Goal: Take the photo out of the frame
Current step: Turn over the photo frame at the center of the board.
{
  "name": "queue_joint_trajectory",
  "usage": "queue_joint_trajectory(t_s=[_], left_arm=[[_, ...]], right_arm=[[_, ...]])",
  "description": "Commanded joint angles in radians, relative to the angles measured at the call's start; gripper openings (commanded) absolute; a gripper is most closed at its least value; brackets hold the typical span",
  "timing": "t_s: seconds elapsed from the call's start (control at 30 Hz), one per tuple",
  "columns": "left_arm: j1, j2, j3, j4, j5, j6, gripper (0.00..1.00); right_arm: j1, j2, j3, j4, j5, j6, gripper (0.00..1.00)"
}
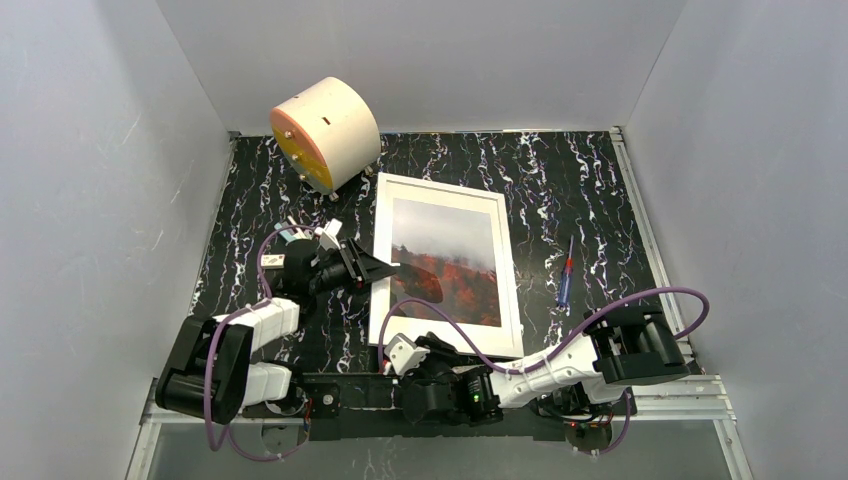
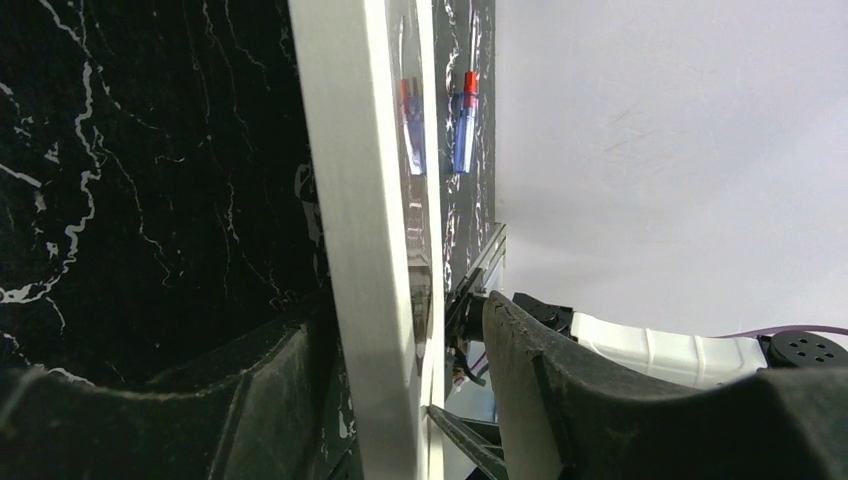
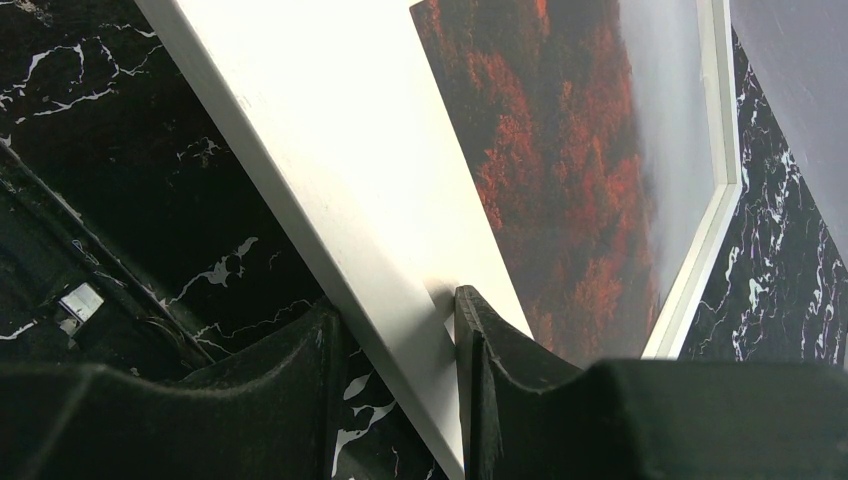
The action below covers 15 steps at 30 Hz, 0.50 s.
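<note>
The white frame (image 1: 506,280) is held face up, its near edge off the black marble table, with the photo (image 1: 450,260) of red-orange trees and grey mist still inside it. My left gripper (image 1: 385,268) is open and straddles the frame's left edge. In the left wrist view the frame (image 2: 360,200) stands between the fingers, with a gap to the right finger (image 2: 530,380). My right gripper (image 1: 437,347) is at the frame's near edge. In the right wrist view its fingers (image 3: 500,360) close on the white border (image 3: 330,150), next to the photo (image 3: 580,150).
A cream cylinder with an orange face (image 1: 325,130) stands at the back left. A blue and red screwdriver (image 1: 566,275) lies to the right of the frame and also shows in the left wrist view (image 2: 462,120). Grey walls surround the table.
</note>
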Motion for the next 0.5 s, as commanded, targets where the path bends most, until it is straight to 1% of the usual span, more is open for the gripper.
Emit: queue_joint_trajectory(t_s=[0.0, 0.27, 0.37, 0.47], left_arm=[[-0.005, -0.002, 0.039, 0.033, -0.001, 0.003, 0.51], [-0.006, 0.067, 0.063, 0.066, 0.007, 0.010, 0.48], [-0.007, 0.075, 0.070, 0.067, 0.010, 0.013, 0.44], [-0.009, 0.084, 0.070, 0.066, 0.009, 0.015, 0.37]], right_arm=[[0.003, -0.036, 0.023, 0.133, 0.009, 0.118, 0.33], [0.004, -0.039, 0.022, 0.135, -0.005, 0.114, 0.33], [0.003, -0.039, 0.022, 0.137, -0.001, 0.109, 0.33], [0.003, -0.039, 0.023, 0.140, -0.001, 0.108, 0.33]])
